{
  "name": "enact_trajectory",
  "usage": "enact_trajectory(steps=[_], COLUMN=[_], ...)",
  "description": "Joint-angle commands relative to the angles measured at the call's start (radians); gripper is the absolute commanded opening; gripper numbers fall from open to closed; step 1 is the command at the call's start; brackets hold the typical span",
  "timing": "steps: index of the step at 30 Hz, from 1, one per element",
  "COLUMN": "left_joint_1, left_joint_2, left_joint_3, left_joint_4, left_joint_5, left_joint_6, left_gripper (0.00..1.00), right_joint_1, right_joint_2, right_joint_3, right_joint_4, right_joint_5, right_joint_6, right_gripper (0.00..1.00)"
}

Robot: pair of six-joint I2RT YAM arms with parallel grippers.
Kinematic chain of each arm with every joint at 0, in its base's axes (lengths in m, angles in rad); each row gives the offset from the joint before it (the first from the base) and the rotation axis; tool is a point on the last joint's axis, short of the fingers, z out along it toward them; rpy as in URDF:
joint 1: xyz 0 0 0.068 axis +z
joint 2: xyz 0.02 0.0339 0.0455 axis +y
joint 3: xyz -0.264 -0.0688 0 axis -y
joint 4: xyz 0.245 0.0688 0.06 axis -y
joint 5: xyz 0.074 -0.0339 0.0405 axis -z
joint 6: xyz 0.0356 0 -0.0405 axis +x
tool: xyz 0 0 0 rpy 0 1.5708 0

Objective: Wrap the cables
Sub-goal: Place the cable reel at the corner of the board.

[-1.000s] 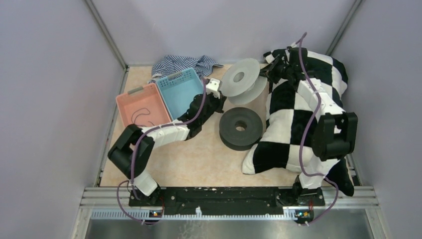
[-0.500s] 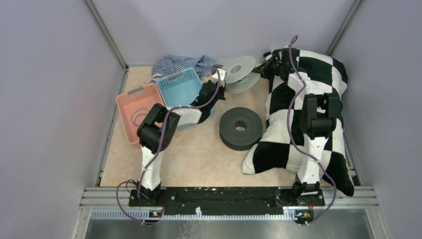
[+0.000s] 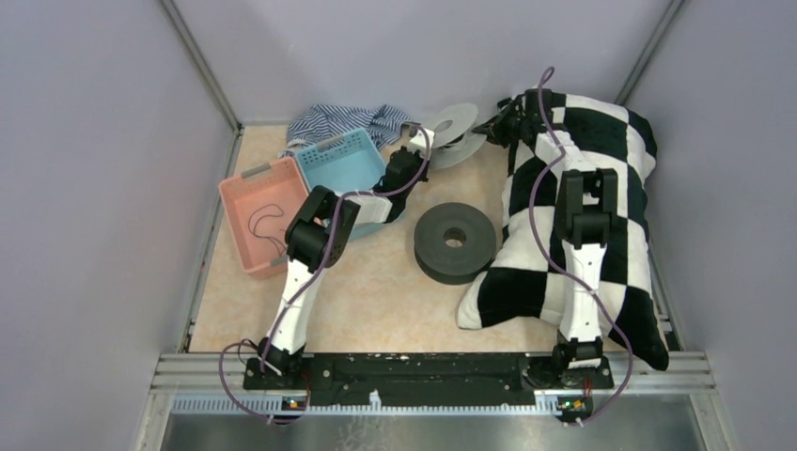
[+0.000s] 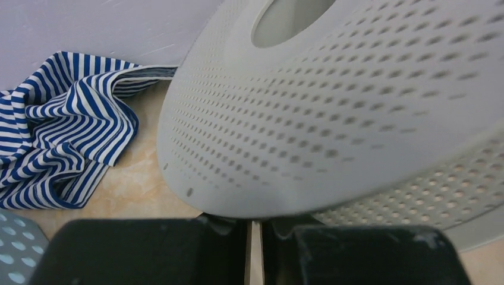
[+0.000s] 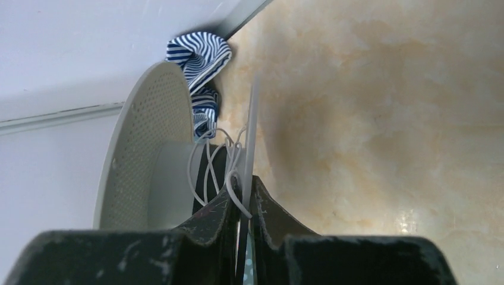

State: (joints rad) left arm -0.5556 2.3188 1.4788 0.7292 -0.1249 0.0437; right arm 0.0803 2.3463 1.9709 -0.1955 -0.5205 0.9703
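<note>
- At the back of the bench [image 3: 376,291], the white cable [image 5: 205,163] hangs in a few thin, loose loops around the hub of a light grey spool [image 3: 458,132], between its two perforated flanges. The strands are slack and uneven, not drawn tight on the hub.
- One strand runs down over a fingertip of the right gripper [image 5: 242,205] and into the gap between its jaws.
- Those jaws are pressed almost together on the thin edge of the spool's nearer flange, with the strand caught in the same pinch.
- The black cable [image 3: 263,210] lies well apart from the white one, as a loose open curl on the floor of the pink basket [image 3: 235,202] at the left of the bench.
- The left gripper [image 4: 254,231] sits at the spool's other flange. Its jaws are only a narrow slit apart, with the flange's rim right at their tips; whether they pinch the rim I cannot tell.
- The spool stands tilted between the two grippers.
- A blue basket [image 3: 338,174] sits against the pink one, and the left arm reaches across it.
- A blue-and-white striped cloth [image 3: 343,120] lies crumpled at the back wall, just beside the spool.
- A dark grey spool [image 3: 456,240] lies flat near the middle of the bench.
- A black-and-white checked cloth [image 3: 630,141] covers the right side, beneath the right arm.
</note>
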Motion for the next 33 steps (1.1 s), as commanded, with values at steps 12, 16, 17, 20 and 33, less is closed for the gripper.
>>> enact_trajectory(steps=[12,16,17,20,33], left_joint_1=[-0.001,-0.001,-0.001,0.000,-0.001], left_joint_2=[0.019,0.033,0.040,0.069,0.020], left_joint_3=[0.105,0.123,0.130,0.151,0.115], left_joint_4=[0.064,0.032,0.025,0.022,-0.018], left_joint_5=[0.035,0.018,0.004,-0.015,-0.022], left_joint_6=[0.078,0.109,0.114,0.126,0.127], left_gripper=[0.21,0.30,0.34,0.44,0.62], right_joint_1=[0.038,0.033,0.031,0.027,0.022], right_joint_2=[0.031,-0.012,-0.023,-0.054,-0.149], right_joint_3=[0.105,0.058,0.047,0.012,-0.099], right_joint_4=[-0.126,-0.122,-0.117,-0.109,-0.029], right_joint_5=[-0.039,-0.024,-0.022,-0.017,-0.037], right_joint_6=[-0.022,-0.013,-0.008,-0.001,0.019], right_gripper=[0.56,0.69,0.72,0.75,0.77])
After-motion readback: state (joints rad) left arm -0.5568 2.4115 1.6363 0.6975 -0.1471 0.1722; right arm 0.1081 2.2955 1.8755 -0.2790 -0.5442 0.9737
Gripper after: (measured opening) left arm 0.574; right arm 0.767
